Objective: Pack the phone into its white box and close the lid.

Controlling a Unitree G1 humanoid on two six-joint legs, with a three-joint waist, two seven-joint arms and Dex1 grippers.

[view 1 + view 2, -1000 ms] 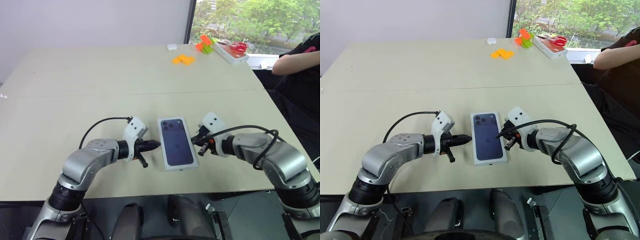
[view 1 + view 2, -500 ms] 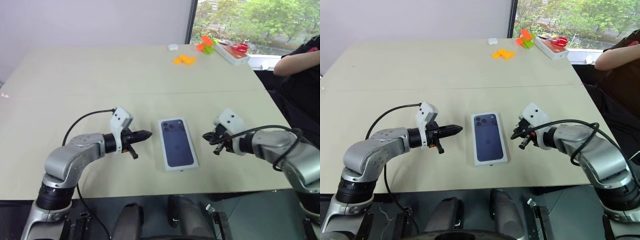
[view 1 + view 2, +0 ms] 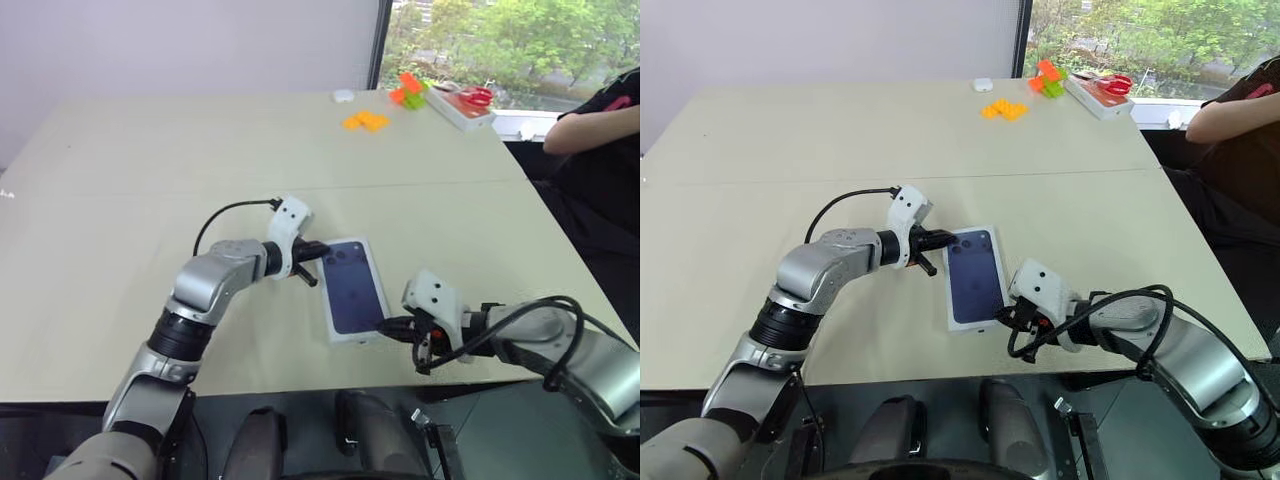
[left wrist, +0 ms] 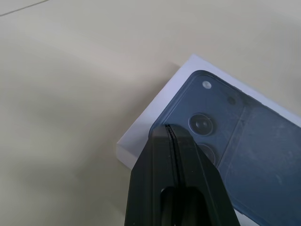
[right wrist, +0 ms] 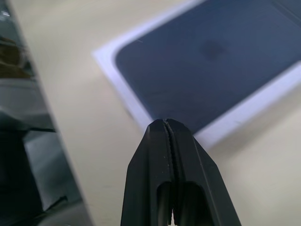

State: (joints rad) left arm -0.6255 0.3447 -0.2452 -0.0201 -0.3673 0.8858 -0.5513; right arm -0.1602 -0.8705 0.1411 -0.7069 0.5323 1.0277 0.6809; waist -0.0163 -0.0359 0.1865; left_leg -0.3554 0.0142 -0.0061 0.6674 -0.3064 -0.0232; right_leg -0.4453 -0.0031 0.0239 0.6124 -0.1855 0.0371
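The broad, matte beige laminate desk [image 3: 150,180] carries, near its front edge, the flat white rectangular cardboard box with the dark blue phone picture printed on its lid [image 3: 352,289], lid on and lying slightly askew. It looks light and stiff with crisp square edges, so it should slide easily on the smooth top; the glossy printed face offers little purchase, so I would take it by the long side walls, or press on opposite corners to steady it. The left gripper [image 3: 322,251], black fingers clenched together, sits at the lid's 11 o'clock corner, seemingly touching. The right gripper [image 3: 392,325], fingers likewise pressed shut and empty, points at the 5 o'clock corner. Small orange and green plastic bricks [image 3: 366,119] lie well apart at the desk's 1 o'clock end
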